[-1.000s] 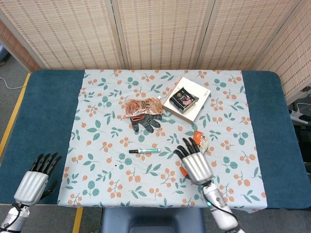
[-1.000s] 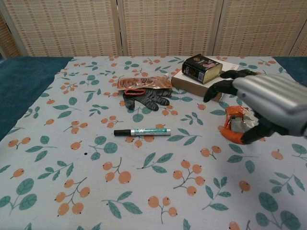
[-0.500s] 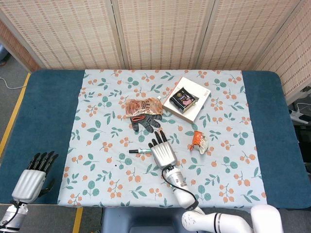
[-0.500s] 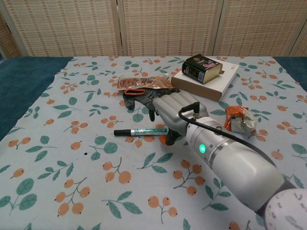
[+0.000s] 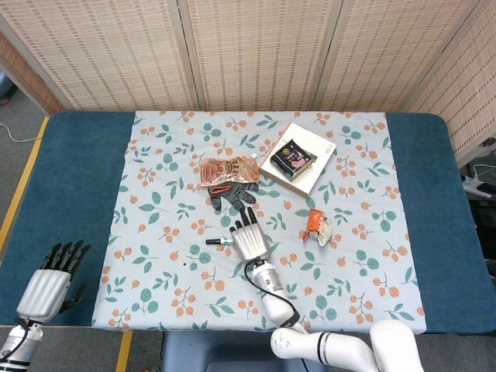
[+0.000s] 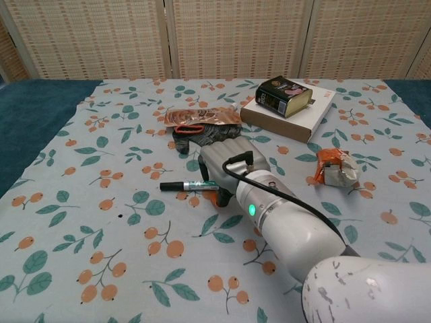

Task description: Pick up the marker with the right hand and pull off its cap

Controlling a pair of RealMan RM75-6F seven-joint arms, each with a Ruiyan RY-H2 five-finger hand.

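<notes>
The marker (image 5: pixel 216 242) lies flat on the flowered cloth, black cap pointing left, with a white and green body (image 6: pixel 192 185). My right hand (image 5: pixel 248 240) hovers low over the marker's right end and hides it. Its fingers stretch forward toward the black glove, and nothing shows in its grasp. In the chest view the right hand (image 6: pixel 225 160) sits just behind and above the marker; whether it touches the marker I cannot tell. My left hand (image 5: pixel 50 280) hangs off the table's near left corner, fingers straight and empty.
A black glove (image 5: pixel 232 194) and an orange snack packet (image 5: pixel 225 168) lie just beyond the right hand. A white box (image 5: pixel 310 167) carrying a black tin (image 6: pixel 284 95) stands at the back right. A crumpled orange wrapper (image 5: pixel 318 223) sits to the right.
My right hand has swept left from beside the orange wrapper to above the marker's right end. The left hand has barely moved. The marker has not moved.
</notes>
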